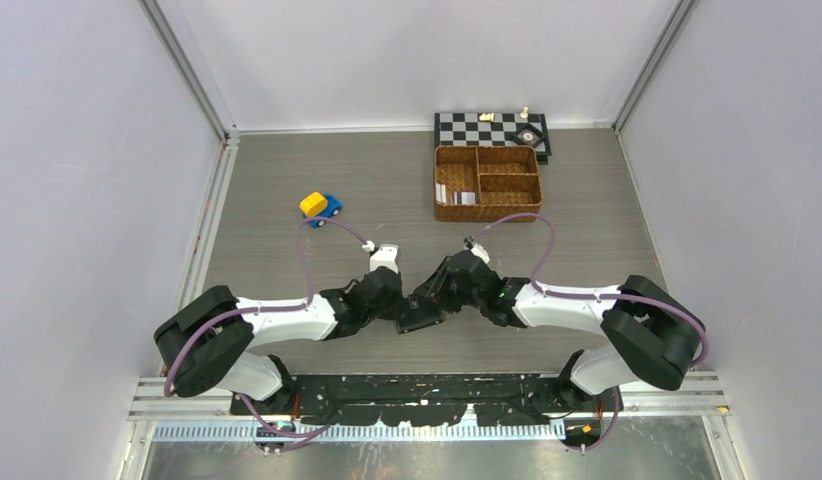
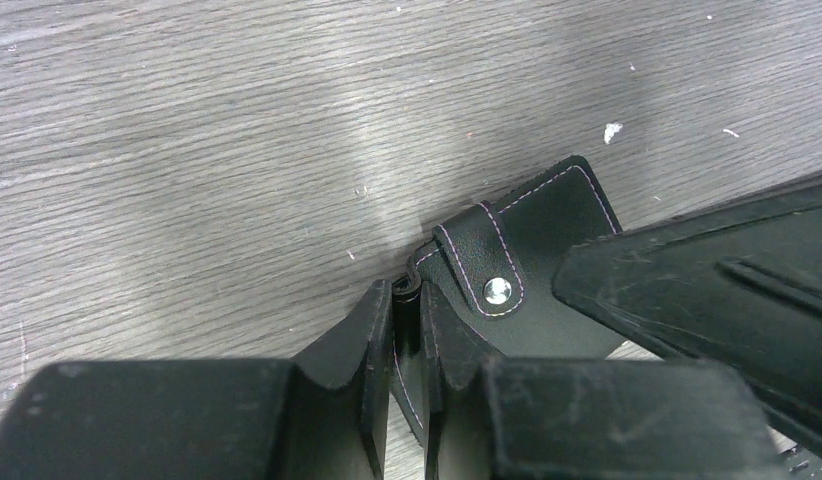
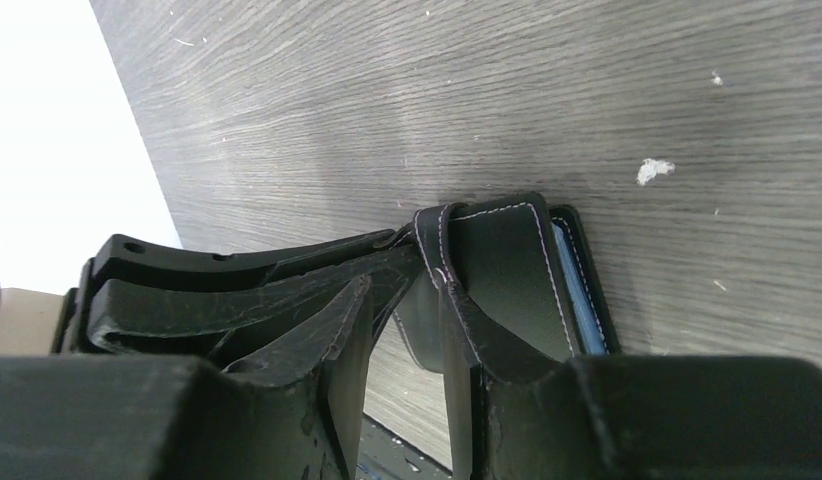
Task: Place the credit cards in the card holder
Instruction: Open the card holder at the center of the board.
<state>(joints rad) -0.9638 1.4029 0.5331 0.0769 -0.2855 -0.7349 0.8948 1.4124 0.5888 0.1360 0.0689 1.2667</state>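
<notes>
Where the 2 arms meet near the front middle of the grey wood-grain surface [image 1: 287, 170], the small black leather bifold card holder [image 2: 547, 240] is caught between them, low over the wood. Whether it rests on the surface I cannot tell.

The left hand [image 2: 407, 312] is pressed together on 1 stitched edge of the card holder, with the leather clamped between its 2 fingers. A snap tab [image 2: 484, 262] with a round metal stud lies folded over the outer face, just beside that grip.

The right hand [image 3: 407, 320] reaches in from the opposite side with its fingers spread. Bare wood shows in the gap, and a flap of the card holder lies against the inner face of 1 finger [image 3: 467, 350]. Pale blue plastic sleeves [image 3: 579, 290] show along the card holder's far edge.

The credit cards [image 1: 455, 194], thin white and grey rectangles, sit in the left compartment of a brown wicker divided basket [image 1: 487, 213], well apart from both hands toward the far side. A black-and-white chessboard [image 1: 477, 128] carrying a few small pieces lies right behind the basket. A blue and yellow toy car [image 1: 320, 206] stands to the basket's left, apart from it.
</notes>
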